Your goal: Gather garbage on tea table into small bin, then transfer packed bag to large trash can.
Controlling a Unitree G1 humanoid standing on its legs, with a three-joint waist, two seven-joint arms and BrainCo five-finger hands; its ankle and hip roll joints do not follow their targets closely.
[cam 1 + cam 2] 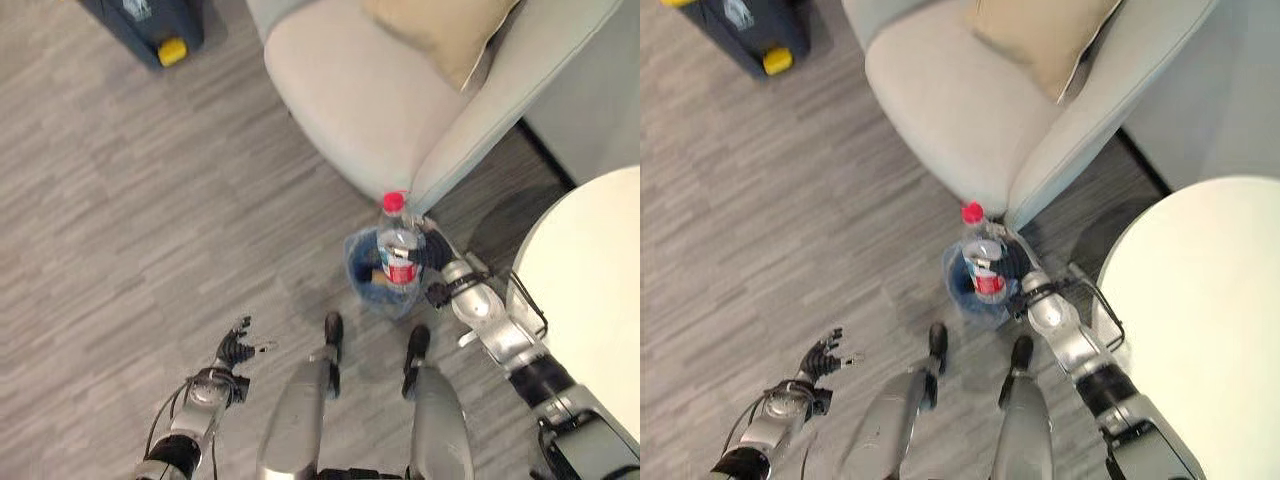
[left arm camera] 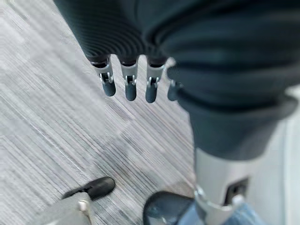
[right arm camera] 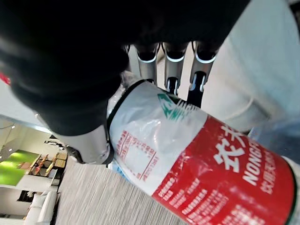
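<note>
Fingers of right hand (image 1: 432, 256) curled round clear bottle (image 1: 399, 248), red cap at 12 o'clock, upright over small bin (image 1: 362, 270). Bin contents unclear. Left hand (image 1: 234, 350) at 7 o'clock, fingers loosely spread, holding nothing.

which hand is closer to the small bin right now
Right. The right hand holds the bottle directly above the small bin; the left hand hangs open over bare floor, well off to its side.

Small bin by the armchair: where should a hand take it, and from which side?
Judgement: take the small bin by its upper rim, coming straight down from above. It stands upright on the floor with its mouth open upward, close against the armchair. The right hand holding the bottle is over it, so the left hand, hanging open, is the free one.
</note>
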